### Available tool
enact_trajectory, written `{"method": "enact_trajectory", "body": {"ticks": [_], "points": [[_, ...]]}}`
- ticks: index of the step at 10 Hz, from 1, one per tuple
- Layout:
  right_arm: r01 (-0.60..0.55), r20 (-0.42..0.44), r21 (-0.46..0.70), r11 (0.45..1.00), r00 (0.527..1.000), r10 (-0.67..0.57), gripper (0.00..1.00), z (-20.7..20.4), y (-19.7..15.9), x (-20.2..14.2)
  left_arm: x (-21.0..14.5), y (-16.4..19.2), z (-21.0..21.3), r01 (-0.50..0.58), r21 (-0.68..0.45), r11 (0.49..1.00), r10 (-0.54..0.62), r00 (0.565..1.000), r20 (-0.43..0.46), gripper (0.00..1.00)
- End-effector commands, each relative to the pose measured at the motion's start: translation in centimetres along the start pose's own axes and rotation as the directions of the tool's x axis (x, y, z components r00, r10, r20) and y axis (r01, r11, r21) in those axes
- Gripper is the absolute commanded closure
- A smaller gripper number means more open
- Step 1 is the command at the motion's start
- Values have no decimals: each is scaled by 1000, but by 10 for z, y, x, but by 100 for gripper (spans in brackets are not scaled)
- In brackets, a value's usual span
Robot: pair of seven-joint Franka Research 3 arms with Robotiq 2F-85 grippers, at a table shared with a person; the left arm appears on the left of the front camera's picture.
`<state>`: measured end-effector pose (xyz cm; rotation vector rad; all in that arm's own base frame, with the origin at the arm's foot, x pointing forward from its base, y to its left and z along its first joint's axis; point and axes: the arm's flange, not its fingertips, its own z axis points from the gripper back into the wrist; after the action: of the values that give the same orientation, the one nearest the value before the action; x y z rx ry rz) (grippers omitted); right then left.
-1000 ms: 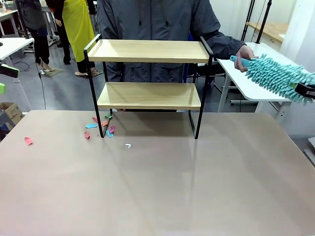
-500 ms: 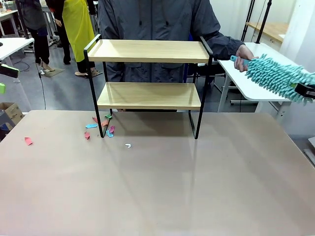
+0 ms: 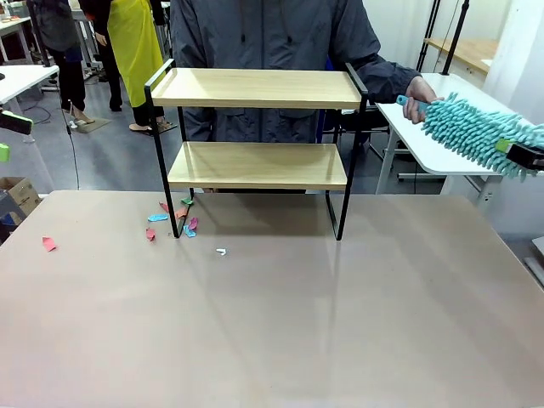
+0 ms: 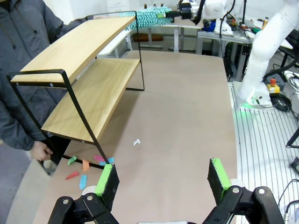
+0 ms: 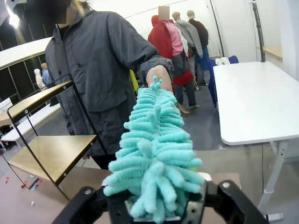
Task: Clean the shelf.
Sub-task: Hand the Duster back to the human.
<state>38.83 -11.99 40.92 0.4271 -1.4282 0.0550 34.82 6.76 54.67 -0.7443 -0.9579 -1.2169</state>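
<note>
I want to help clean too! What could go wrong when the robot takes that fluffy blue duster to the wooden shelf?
The fluffy teal duster is gripped by the right gripper while the person's hand holds its other end, so a pull could tug that hand. The light wooden shelf with the thin black frame stands loose and might tip. Sweeping could scatter the coloured paper scraps on the table.

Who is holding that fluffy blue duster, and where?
The right gripper clamps the duster at one end of its fluffy head; the person's hand holds the other end. The left gripper is open, holding nothing.
</note>
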Motion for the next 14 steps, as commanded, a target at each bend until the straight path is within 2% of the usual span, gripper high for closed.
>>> {"method": "enact_trajectory", "body": {"ticks": [1,2,5,7,8,10,11,12,13,14], "points": [[31,26,10,999,999,-31,3,5,2,11,2,1,0,20,2,1000,-20,999,28,0],[68,65,32,997,995,-70,0,12,7,32,2,1,0,20,2,1000,-20,999,28,0],[182,176,119,976,964,-201,0,34,21,108,2,1,0,20,2,1000,-20,999,28,0],[323,287,167,932,888,-359,0,53,11,164,2,1,0,20,2,1000,-20,999,28,0],[368,310,201,908,855,-415,0,63,4,183,2,1,0,20,2,1000,-20,999,28,0],[415,354,194,889,815,-458,0,72,-13,201,2,1,0,20,2,1000,-20,999,28,0],[440,346,176,880,809,-474,0,71,-20,202,2,1,0,20,2,1000,-20,999,28,0],[422,189,202,884,868,-458,0,67,-22,197,2,1,0,20,2,1000,-20,999,28,0],[408,356,175,896,822,-444,0,80,-12,204,2,1,0,20,2,1000,-20,999,28,0],[408,356,175,896,822,-444,0,80,-12,204,2,1,0,20,2,1000,-20,999,28,0]]}}
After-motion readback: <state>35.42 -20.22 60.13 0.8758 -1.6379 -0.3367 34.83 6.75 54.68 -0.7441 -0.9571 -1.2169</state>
